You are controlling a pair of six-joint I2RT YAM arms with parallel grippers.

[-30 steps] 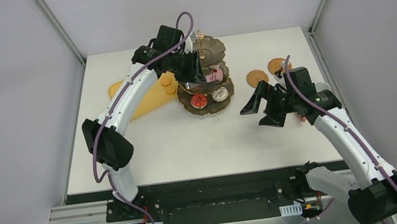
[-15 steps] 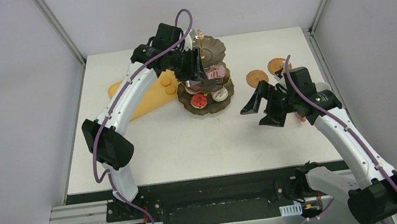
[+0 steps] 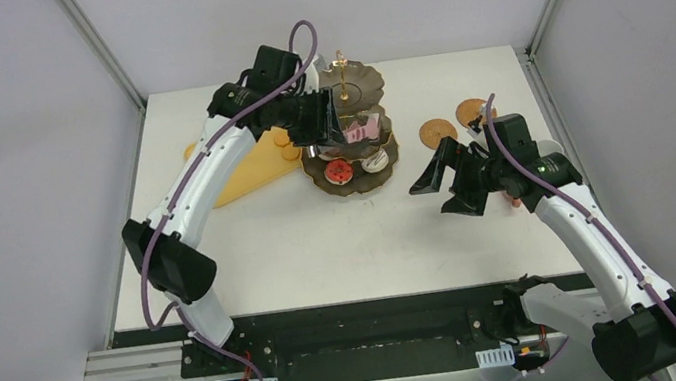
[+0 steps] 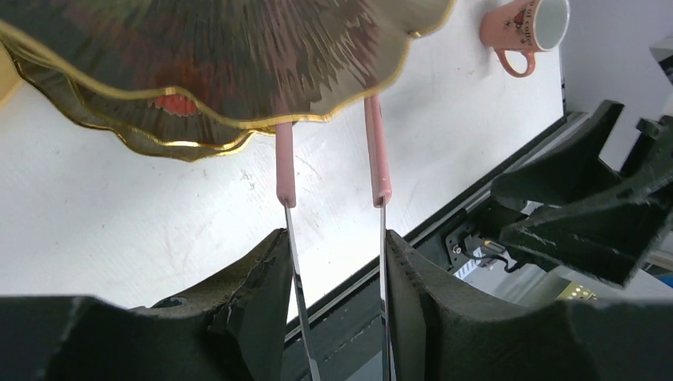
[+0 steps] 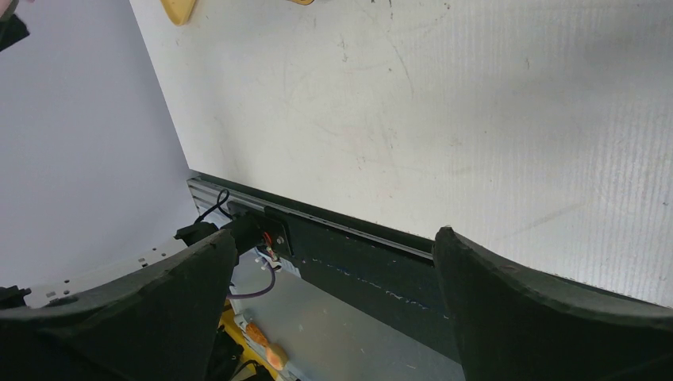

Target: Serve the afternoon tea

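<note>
Pink-tipped tongs sit in my left gripper. The jaws are clenched narrow on the blades, and the tips reach the middle tier of the dark three-tier stand, below its gold rod. Small cakes lie on the bottom tier. Orange cookies rest on a yellow board just beside the stand, partly covered by my left arm. My right gripper hangs released and empty over the white table, near two woven coasters. Cups: cannot make out from above.

Left wrist: both fingers press the steel blades. The pink tips run up under the scalloped, gold-edged tier. Their ends are hidden by it, so I cannot tell whether they touch a cake. A red patch under the rim is unclear. The pinkish cup sits on the table well apart, cut by the frame edge. Open table below the tier.

Right wrist: fingers spread wide, nothing between them. Bare table ahead. Its near edge and a black rail pass beneath the jaws. A corner of the board is cut off at top.
</note>
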